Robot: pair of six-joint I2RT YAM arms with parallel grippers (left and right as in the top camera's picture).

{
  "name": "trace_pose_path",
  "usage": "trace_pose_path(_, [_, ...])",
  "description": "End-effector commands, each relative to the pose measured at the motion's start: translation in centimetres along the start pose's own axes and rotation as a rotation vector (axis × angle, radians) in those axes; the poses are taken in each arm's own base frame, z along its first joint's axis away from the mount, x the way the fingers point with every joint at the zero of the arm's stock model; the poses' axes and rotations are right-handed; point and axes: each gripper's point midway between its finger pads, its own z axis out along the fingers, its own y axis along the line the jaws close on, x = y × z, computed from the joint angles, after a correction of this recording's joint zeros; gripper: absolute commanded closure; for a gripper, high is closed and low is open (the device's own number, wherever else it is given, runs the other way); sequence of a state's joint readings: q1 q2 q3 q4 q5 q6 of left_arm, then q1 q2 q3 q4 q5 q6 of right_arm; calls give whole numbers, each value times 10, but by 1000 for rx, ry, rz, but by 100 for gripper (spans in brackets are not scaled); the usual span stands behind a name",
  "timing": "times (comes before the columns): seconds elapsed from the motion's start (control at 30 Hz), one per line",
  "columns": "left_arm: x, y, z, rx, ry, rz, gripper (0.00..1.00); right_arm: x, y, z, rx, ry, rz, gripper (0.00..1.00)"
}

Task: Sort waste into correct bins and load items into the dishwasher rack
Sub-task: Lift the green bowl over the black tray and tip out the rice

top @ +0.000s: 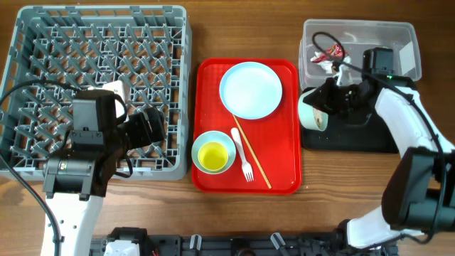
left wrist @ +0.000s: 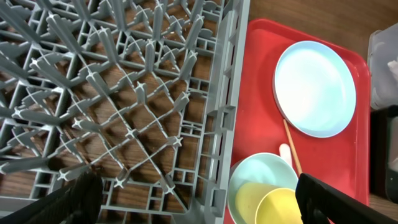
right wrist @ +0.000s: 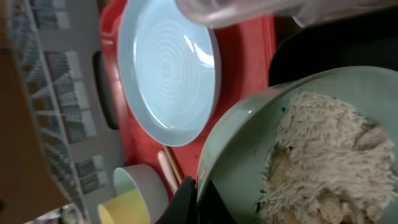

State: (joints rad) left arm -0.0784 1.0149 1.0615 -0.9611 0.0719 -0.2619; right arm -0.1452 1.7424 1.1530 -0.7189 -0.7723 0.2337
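Left fingers [left wrist: 71,202] are spread wide apart w/ nothing between them, hovering over the large square grey plastic lattice rack [top: 43,43], near its right wall. Right fingers [right wrist: 185,202] are clamped on the rim of a round pale mint bowl [top: 313,112]. The bowl is tilted above the left end of the shallow black rectangular tray [top: 355,139]. Beige crumbly food scraps [right wrist: 323,155] are heaped inside the bowl.

Just behind the black tray is the clear plastic rectangular tub [top: 398,43]. It holds the crumpled red wrapper [top: 334,51] and the small white tissue [top: 325,65].

A flat red plastic tray [top: 284,178] lies on the wooden bench [top: 213,28] btwn rack and bins. On it:
- Round pale-blue plate [top: 250,89] at the far end.
- Second pale mint bowl [top: 229,142] at the near left, w/ a small yellow cup [top: 212,156] inside.
- White plastic fork [top: 242,153] just right of that bowl.
- Thin wooden chopstick [top: 252,153] lying diagonally beside the fork.
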Motion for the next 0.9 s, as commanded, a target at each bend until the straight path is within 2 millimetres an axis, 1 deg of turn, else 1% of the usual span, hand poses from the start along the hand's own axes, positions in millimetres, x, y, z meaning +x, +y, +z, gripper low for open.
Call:
trace_pose_path(0.0, [-7,1,-4,-10,-23,-14,0,-12,8,-11,-171,-5,57,96])
trace_pose_path(0.23, [-7,1,-4,-10,-23,-14,0,-30,-6,-39,-302,-60,205,96])
trace_pose_path(0.4, [-7,1,-4,-10,-23,-14,0,-39,-9,-65,-436,-81,320,96])
trace_pose_path(0.57, [-7,1,-4,-10,-23,-14,0,-45,-21,-80,-516,-93,416,96])
trace_pose_path(0.7, [-7,1,-4,-10,-23,-14,0,-50,-22,-95,-608,-105,441,96])
trace_pose_path(0.87, [-7,1,-4,-10,-23,-14,0,-54,-16,-115,-733,-115,424,96])
